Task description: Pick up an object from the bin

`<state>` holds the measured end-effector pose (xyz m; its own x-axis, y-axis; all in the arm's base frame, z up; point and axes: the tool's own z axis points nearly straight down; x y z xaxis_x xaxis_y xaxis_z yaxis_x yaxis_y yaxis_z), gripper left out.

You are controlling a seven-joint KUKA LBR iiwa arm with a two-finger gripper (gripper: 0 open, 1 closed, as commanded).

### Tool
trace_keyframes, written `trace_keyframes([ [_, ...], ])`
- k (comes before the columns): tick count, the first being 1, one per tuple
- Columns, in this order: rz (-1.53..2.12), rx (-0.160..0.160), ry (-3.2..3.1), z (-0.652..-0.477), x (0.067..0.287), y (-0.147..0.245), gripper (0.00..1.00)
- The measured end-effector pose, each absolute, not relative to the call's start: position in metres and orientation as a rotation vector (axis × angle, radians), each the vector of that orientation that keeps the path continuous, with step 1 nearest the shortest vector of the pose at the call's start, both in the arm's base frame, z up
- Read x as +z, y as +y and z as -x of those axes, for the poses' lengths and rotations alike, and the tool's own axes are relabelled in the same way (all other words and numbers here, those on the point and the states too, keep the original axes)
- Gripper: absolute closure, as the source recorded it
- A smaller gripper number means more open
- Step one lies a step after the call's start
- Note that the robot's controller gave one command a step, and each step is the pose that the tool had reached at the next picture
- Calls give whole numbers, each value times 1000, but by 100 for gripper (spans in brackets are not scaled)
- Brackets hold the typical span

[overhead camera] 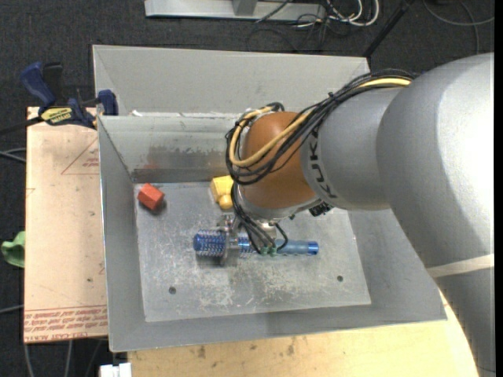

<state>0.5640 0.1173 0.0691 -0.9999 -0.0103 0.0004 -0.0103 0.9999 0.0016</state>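
Note:
My gripper is down at the floor of the bin near its middle, right on a blue brush. The brush lies flat, its bristled head to the left of the gripper and its translucent blue handle sticking out to the right. The gripper's body covers the stretch between them. Just above it, half hidden under the arm's orange cover, lies a yellow block. A small red block sits further left, near the bin's left wall.
The arm reaches in from the right and hides the bin's right and rear parts. Bare floor lies in front of the brush, toward the near wall.

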Motion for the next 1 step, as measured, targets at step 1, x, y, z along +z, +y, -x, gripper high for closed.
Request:
trace_keyframes([
  [1,-149,-1,-3145,-529,208,90,100],
])
